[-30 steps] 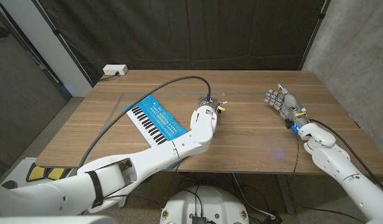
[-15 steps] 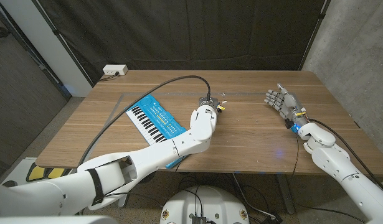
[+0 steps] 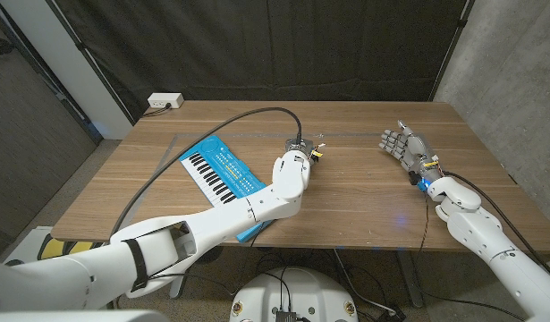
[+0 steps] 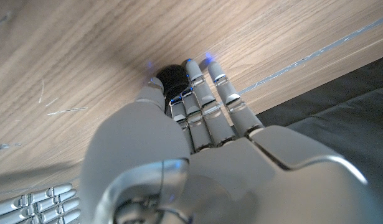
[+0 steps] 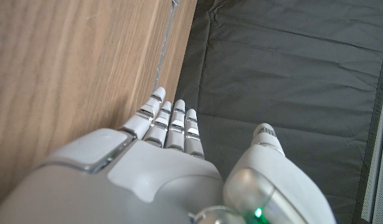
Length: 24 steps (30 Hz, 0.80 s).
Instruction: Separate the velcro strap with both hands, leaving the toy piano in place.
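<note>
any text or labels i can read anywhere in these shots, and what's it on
No text is legible in any view.
Toy piano: rows of pale marks on its blue panel, too small to read.
White box at the table's far edge: no readable label.
Yellow and black marking beside the left arm: a pattern, no words to make out.
Left hand and right hand: no visible print.

The head camera looks down from above over the whole wooden surface [image 3: 364, 192], while both wrist cameras sit close behind their fingers [image 4: 203, 93], sharing its planks.
</note>
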### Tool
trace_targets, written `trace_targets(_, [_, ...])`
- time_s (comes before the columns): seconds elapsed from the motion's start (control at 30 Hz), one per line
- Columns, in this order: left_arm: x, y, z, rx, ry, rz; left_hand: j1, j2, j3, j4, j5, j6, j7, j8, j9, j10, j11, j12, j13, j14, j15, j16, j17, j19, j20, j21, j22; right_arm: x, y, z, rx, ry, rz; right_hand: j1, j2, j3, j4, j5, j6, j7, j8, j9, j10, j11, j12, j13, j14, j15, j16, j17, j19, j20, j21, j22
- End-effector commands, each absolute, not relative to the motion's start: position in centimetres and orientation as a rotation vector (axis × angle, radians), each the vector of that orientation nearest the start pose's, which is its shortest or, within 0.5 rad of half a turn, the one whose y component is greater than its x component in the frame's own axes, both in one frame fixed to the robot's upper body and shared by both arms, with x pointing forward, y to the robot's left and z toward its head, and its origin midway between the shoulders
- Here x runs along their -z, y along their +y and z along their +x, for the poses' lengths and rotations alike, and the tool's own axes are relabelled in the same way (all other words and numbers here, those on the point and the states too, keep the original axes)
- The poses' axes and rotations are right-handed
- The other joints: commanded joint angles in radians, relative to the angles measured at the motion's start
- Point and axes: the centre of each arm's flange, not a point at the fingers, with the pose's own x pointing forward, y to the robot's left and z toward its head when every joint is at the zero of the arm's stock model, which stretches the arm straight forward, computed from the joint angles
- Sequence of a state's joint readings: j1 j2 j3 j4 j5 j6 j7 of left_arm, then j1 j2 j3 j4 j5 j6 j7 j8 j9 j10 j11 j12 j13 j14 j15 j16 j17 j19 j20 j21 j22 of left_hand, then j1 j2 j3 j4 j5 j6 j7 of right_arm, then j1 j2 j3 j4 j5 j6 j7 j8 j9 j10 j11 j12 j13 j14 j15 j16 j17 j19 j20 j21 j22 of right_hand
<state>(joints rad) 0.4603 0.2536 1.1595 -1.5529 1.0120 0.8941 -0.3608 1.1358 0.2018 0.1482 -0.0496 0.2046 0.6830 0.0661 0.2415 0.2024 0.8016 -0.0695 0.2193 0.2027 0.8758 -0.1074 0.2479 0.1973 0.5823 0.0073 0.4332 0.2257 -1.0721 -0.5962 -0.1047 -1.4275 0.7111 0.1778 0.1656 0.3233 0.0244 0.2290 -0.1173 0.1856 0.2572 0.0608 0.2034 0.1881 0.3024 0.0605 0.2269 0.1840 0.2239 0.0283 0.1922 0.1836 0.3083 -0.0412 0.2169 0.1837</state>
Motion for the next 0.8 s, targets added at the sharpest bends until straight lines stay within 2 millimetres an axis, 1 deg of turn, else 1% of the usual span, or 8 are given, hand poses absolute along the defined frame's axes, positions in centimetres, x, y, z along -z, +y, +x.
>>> trace_targets(0.03, [1.24, -1.52, 61.34, -0.019, -0.281, 1.693, 0.008, -0.003, 0.010, 0.001, 0.003, 0.013, 0.003, 0.006, 0.004, 0.009, 0.000, 0.003, 0.001, 0.002, 0.004, -0.003, 0.001, 0.001, 0.002, 0.008, 0.002, 7.30, -38.26, 60.92, -0.173, -0.498, 0.073, 0.009, 0.003, -0.002, 0.000, -0.004, 0.005, 0.001, -0.002, 0.004, 0.009, -0.002, -0.004, 0.002, 0.009, -0.003, -0.001, 0.003, 0.012, -0.005, -0.002, 0.004])
trace_targets(0.2, [1.38, -1.44, 61.59, -0.004, -0.267, 1.699, 0.003, -0.011, 0.012, 0.006, -0.001, 0.012, 0.002, 0.003, 0.004, 0.009, 0.002, 0.001, 0.001, -0.003, 0.009, -0.007, -0.001, -0.004, 0.004, 0.008, 0.001, 7.47, -38.30, 60.84, -0.169, -0.496, 0.078, 0.009, 0.003, -0.002, 0.000, -0.004, 0.005, 0.000, -0.002, 0.004, 0.010, -0.001, -0.004, 0.002, 0.010, -0.005, -0.001, 0.003, 0.012, -0.005, -0.003, 0.004])
trace_targets(0.3, [1.40, -1.47, 61.68, -0.007, -0.271, 1.697, -0.003, -0.016, 0.016, 0.013, -0.006, 0.024, 0.002, 0.006, 0.004, 0.022, -0.007, 0.003, 0.001, 0.014, 0.004, -0.004, -0.002, -0.004, 0.005, 0.010, 0.000, 7.54, -38.29, 60.78, -0.168, -0.495, 0.081, 0.009, 0.003, -0.002, 0.000, -0.004, 0.006, 0.000, -0.002, 0.004, 0.009, -0.002, -0.004, 0.002, 0.010, -0.005, -0.001, 0.003, 0.012, -0.005, -0.003, 0.004])
trace_targets(0.33, [1.39, -1.48, 61.69, -0.014, -0.276, 1.694, 0.003, -0.015, 0.026, 0.012, -0.007, 0.044, -0.002, 0.012, 0.004, 0.034, -0.009, 0.005, 0.001, 0.029, -0.002, -0.002, -0.004, 0.007, 0.000, 0.017, -0.001, 7.55, -38.28, 60.76, -0.167, -0.495, 0.081, 0.009, 0.003, -0.002, 0.000, -0.004, 0.005, 0.000, -0.002, 0.004, 0.009, -0.003, -0.004, 0.002, 0.010, -0.005, -0.001, 0.003, 0.012, -0.005, -0.003, 0.004])
trace_targets(0.37, [1.39, -1.49, 61.67, -0.022, -0.283, 1.688, 0.018, -0.015, 0.048, 0.009, -0.010, 0.072, -0.006, 0.018, 0.003, 0.066, -0.019, 0.011, 0.000, 0.058, -0.019, 0.002, -0.006, 0.024, -0.020, 0.028, -0.004, 7.55, -38.27, 60.75, -0.167, -0.496, 0.081, 0.009, 0.003, -0.003, 0.000, -0.004, 0.005, 0.000, -0.002, 0.004, 0.010, 0.000, -0.004, 0.002, 0.010, -0.005, -0.001, 0.003, 0.013, -0.005, -0.003, 0.004])
trace_targets(0.47, [1.34, -1.47, 61.57, -0.042, -0.301, 1.670, 0.046, -0.017, 0.090, 0.001, -0.015, 0.130, -0.010, 0.029, 0.003, 0.127, -0.028, 0.020, 0.000, 0.129, -0.047, 0.013, -0.010, 0.060, -0.055, 0.051, -0.012, 7.48, -38.24, 60.68, -0.166, -0.498, 0.081, 0.009, 0.003, -0.003, 0.000, -0.004, 0.005, -0.001, -0.002, 0.004, 0.010, -0.002, -0.004, 0.002, 0.011, -0.005, -0.001, 0.003, 0.013, -0.004, -0.003, 0.004])
trace_targets(0.63, [1.23, -1.42, 61.48, -0.050, -0.310, 1.661, 0.066, -0.025, 0.124, -0.005, -0.018, 0.178, -0.005, 0.038, 0.004, 0.172, -0.036, 0.022, 0.000, 0.189, -0.069, 0.016, -0.015, 0.109, -0.075, 0.076, -0.022, 7.46, -38.10, 60.61, -0.167, -0.500, 0.081, 0.008, 0.003, -0.003, 0.001, -0.004, 0.005, -0.001, -0.002, 0.004, 0.010, -0.003, -0.005, 0.002, 0.013, -0.004, -0.001, 0.003, 0.013, -0.004, -0.003, 0.004])
trace_targets(0.8, [1.11, -1.29, 61.40, -0.051, -0.314, 1.653, 0.076, -0.029, 0.141, -0.008, -0.016, 0.202, -0.001, 0.048, 0.017, 0.209, -0.045, 0.028, 0.003, 0.222, -0.067, 0.014, -0.017, 0.129, -0.081, 0.086, -0.029, 7.49, -37.98, 60.51, -0.168, -0.501, 0.082, 0.008, 0.003, -0.003, 0.001, -0.004, 0.005, -0.001, -0.002, 0.004, 0.010, -0.003, -0.005, 0.002, 0.013, -0.005, -0.001, 0.003, 0.013, -0.004, -0.004, 0.004])
